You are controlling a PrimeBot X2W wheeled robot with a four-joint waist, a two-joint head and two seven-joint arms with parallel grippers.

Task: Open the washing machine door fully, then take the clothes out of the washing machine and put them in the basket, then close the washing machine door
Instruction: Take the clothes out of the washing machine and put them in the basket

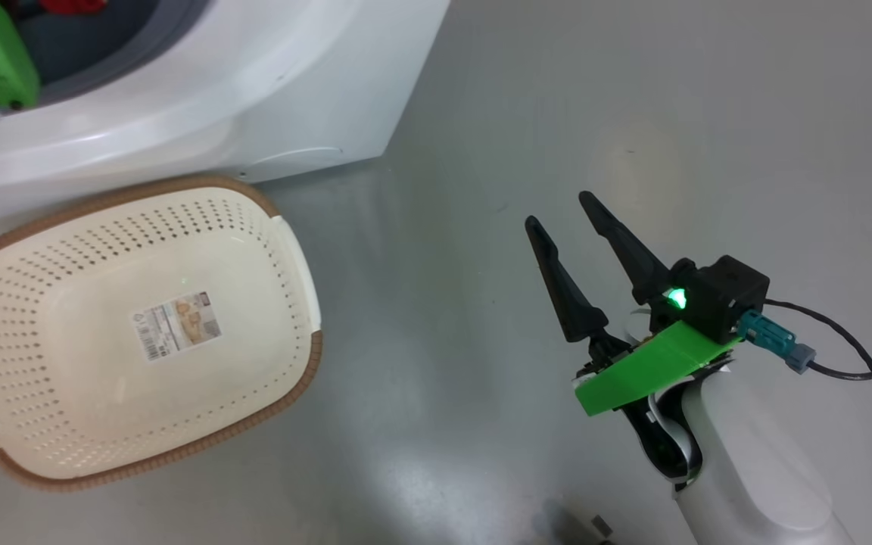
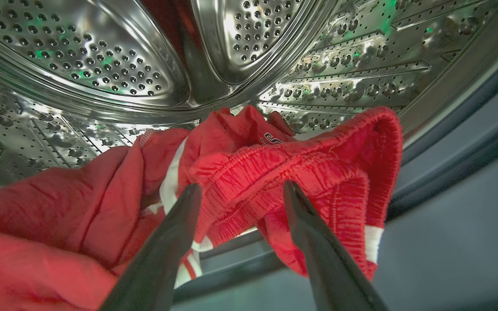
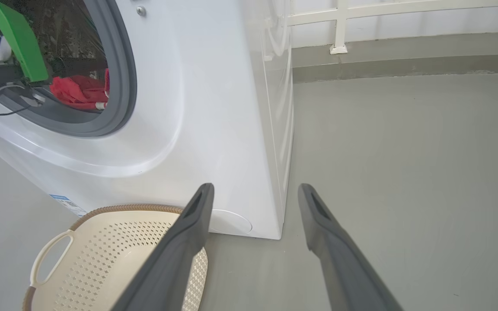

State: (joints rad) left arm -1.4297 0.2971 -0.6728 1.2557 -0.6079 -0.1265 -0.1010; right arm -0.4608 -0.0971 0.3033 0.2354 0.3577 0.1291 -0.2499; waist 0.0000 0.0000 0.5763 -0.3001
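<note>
Left gripper (image 2: pixel 241 185) spread wide inside steel drum (image 2: pixel 102 56) of white front-loader washing machine (image 3: pixel 214 108), bright red white-striped clothes (image 2: pixel 80 203) bunched between its fingers, unpinched; paper label (image 1: pixel 176 325) in cream perforated basket (image 1: pixel 277 227) unreadable.

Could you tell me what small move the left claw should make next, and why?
Probably close on the clothes: the left claw is open inside the drum, its fingers framing a bunched red fold, and the basket holds no clothes yet.

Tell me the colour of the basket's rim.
The basket's rim is woven-look brown; clearest in the head view.
</note>
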